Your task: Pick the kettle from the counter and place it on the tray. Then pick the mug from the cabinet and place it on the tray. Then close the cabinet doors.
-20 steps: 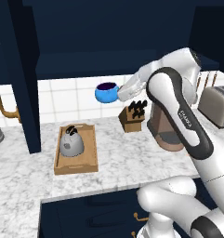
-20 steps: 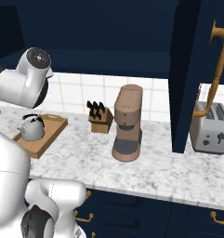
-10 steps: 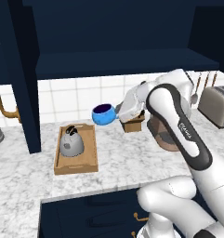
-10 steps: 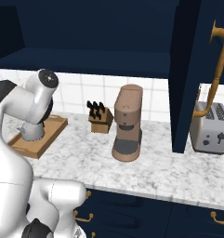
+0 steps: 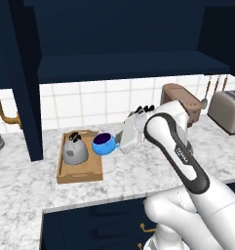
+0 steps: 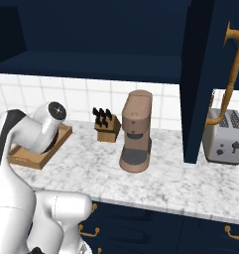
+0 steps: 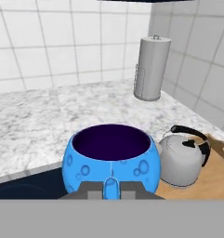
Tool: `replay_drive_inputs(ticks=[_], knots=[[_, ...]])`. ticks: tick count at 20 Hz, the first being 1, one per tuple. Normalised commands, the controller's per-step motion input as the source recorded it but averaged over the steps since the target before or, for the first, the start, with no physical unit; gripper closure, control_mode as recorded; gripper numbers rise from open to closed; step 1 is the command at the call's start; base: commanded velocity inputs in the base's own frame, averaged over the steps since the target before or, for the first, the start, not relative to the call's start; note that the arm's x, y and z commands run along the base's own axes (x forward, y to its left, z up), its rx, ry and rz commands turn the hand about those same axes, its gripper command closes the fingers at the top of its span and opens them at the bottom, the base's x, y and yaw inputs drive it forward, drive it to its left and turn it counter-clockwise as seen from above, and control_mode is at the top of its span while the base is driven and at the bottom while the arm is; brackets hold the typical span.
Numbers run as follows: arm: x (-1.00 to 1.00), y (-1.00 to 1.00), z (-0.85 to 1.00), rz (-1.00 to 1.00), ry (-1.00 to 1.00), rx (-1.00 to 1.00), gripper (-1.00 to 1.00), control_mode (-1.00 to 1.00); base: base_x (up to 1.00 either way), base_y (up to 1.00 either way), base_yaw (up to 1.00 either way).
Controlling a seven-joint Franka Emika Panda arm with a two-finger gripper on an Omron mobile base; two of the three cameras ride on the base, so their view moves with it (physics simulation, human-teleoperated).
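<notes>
The claw (image 5: 115, 143) pinches the small round bright-blue mug (image 5: 104, 143), held in the air just beside the squat grey metal kettle (image 5: 74, 151). The kettle stands upright inside the shallow light-brown wooden tray (image 5: 81, 175) on the marbled tabletop (image 5: 138, 172).

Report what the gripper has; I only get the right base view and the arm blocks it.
Observer: The gripper is shut on the blue mug, which is upright.
Operator: Give me the kettle's place.
Observer: The kettle stands on the tray, toward its back end.
Operator: Say where the mug is against the tray.
Observer: It hangs in the air by the tray's right rim, beside the kettle and apart from it, not yet set down.
</notes>
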Motion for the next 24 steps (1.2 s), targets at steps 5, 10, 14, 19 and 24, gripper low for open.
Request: replay_drive_inputs(ticks=[5,10,14,19,24], knots=[[0.15,0.17,-0.68,0.04,0.00,0.00,1.00,-1.00,0.00,0.00,0.00],[0.40,0.11,-0.58,0.03,0.00,0.00,1.00,-1.00,0.00,0.00,0.00],[0.54,0.10,-0.48,0.01,0.00,0.00,1.00,-1.00,0.00,0.00,0.00],[0.53,0.11,-0.45,0.01,0.00,0.00,1.00,-1.00,0.00,0.00,0.00],[0.52,0.15,-0.39,0.01,0.00,0.00,1.00,-1.00,0.00,0.00,0.00]])
